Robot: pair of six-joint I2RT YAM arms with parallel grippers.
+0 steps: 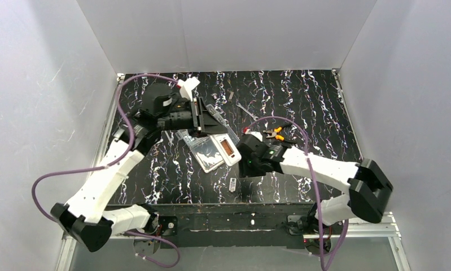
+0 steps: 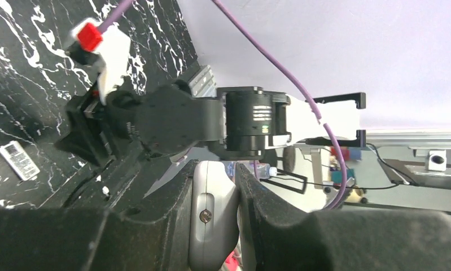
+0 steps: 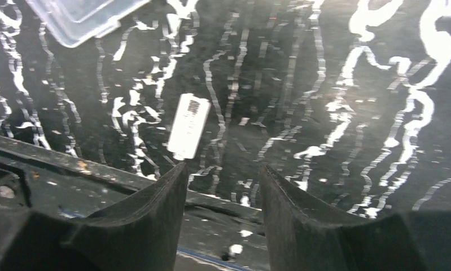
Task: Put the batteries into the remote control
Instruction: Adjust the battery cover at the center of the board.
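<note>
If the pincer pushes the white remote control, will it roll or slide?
The remote control is flat and slim, so it would probably slide, not roll. Its smooth plastic looks light and may slip when gripped.

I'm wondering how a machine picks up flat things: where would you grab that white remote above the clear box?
Pinch the remote across its narrow width, straight down from above. It is held in the air, compartment showing, so only its thin long edges offer a hold. The left gripper holds its far end, so its near end looks freest.
</note>
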